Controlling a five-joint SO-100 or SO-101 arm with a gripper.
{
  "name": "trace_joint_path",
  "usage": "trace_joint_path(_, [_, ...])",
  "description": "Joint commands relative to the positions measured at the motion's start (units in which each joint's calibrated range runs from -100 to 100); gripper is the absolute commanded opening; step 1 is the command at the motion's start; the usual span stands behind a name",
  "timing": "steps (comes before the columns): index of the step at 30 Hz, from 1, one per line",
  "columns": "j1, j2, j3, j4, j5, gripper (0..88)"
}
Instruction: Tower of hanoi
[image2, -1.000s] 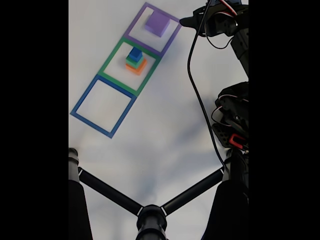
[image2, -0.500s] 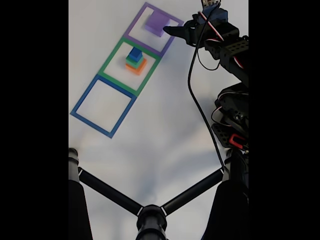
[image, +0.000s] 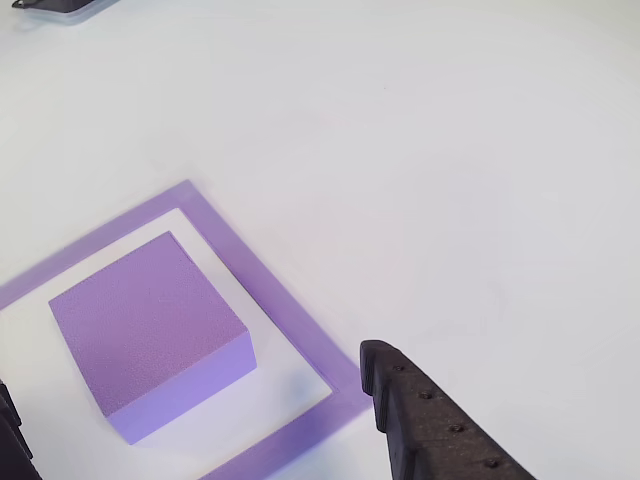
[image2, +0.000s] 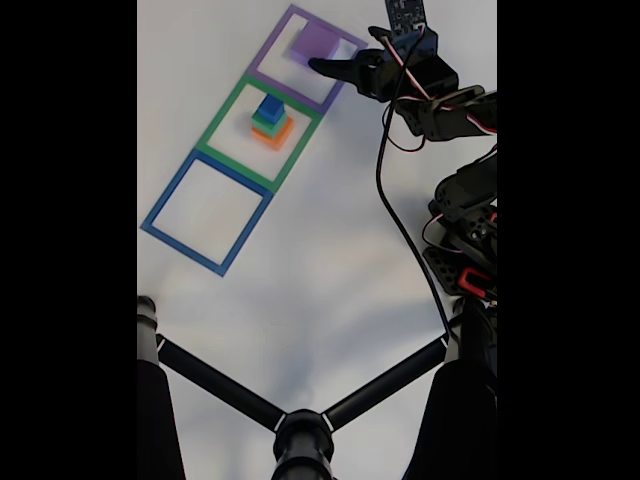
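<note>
Claw (image2: 318, 68) beside purple cube (image: 150, 330), jaws apart; fixed view adds stacked blocks (image2: 271, 121).

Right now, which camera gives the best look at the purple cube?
The other view: the purple cube sits large and sharp inside its purple frame. The fixed view shows it small and distant, beside the claw.

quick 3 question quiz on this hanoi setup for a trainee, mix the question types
1. True or false: the purple block lies inside the purple frame.
2. Which frame holds the stack? A) blue B) green C) purple
3. Fill in: the top block of the stack is ____.

Key:
1. True.
2. B, the green frame; the blue frame has no block.
3. Blue, above green and orange.
</note>
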Motion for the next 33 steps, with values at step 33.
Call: trace_joint_path(33, [-4.01,27.67,-13.57,-24.62,0.00,43.7])
